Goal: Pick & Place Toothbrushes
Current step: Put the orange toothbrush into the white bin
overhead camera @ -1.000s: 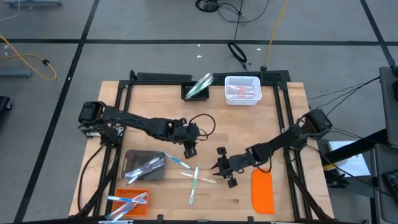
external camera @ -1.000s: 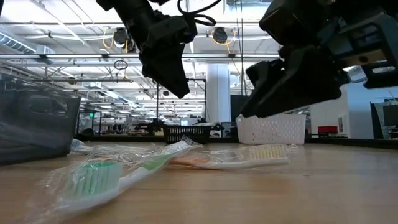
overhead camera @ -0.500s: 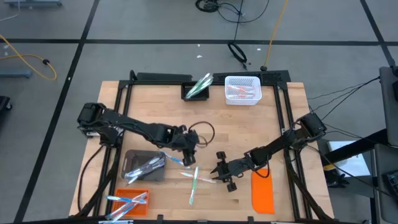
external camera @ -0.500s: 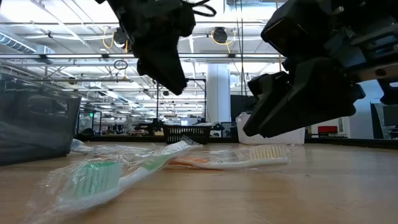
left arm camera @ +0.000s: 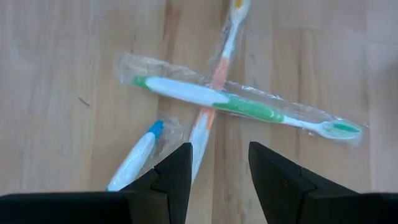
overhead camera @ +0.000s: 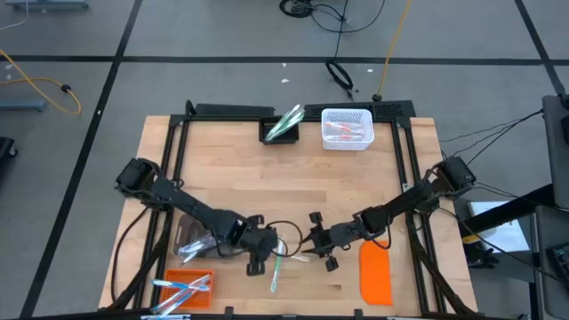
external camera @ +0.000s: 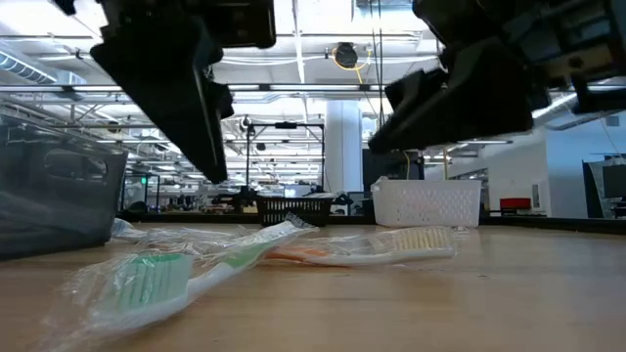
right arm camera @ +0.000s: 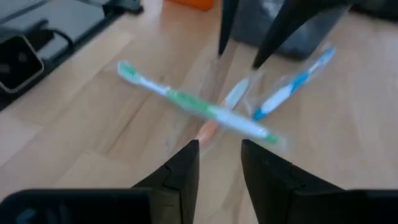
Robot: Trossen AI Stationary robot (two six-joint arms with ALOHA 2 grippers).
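3 wrapped toothbrushes lie loose at lower centre of the high view, green toothbrush (left arm camera: pixel 239 104) crossed over orange toothbrush (left arm camera: pixel 213 87), blue toothbrush (left arm camera: pixel 137 155) beside them, probably waiting to be sorted into the baskets (more brushes already sit in the white basket (overhead camera: pixel 345 128) at top). Left gripper (overhead camera: pixel 261 253) reaches in from the left, low over the pile, fingers apart, holding nothing. Right gripper (overhead camera: pixel 318 240) comes from the right, hovering just beside the pile, fingers parted, empty.
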